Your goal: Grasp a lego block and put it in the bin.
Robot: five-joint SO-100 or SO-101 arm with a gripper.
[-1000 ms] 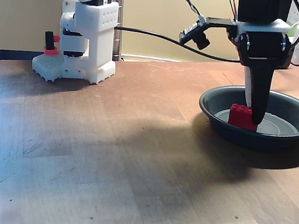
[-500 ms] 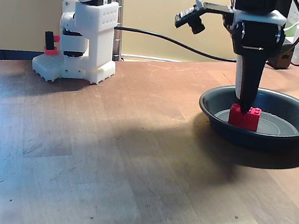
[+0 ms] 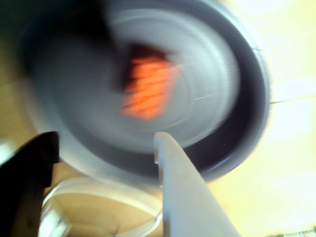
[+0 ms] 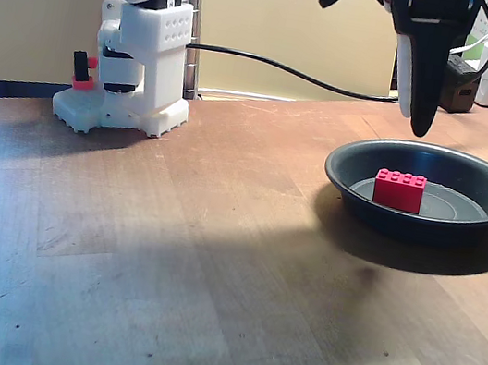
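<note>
Red studded plastic lego block (image 4: 399, 190) lies flat in the shallow round dark metal bin (image 4: 349, 167), far right; black-and-white gripper (image 4: 417, 125) hangs above, jaws parted, empty

Red lego block (image 4: 399, 190) lying inside the bin (image 4: 345, 165).

Small, bright red, rectangular; a row of four studs visible along the top edge in the fixed view. Resting flat, studs up, on the floor of the bin, left of centre, long side facing the camera. Seen from the wrist view as a blurred orange-red rectangle (image 3: 148, 87) near the middle of the pan floor, free of contact on all sides. Bin wide, shallow, round, dark grey-black metal with a flared rim (image 3: 256, 89), sitting upright on the brown wooden surface at the right of the fixed view.
</note>
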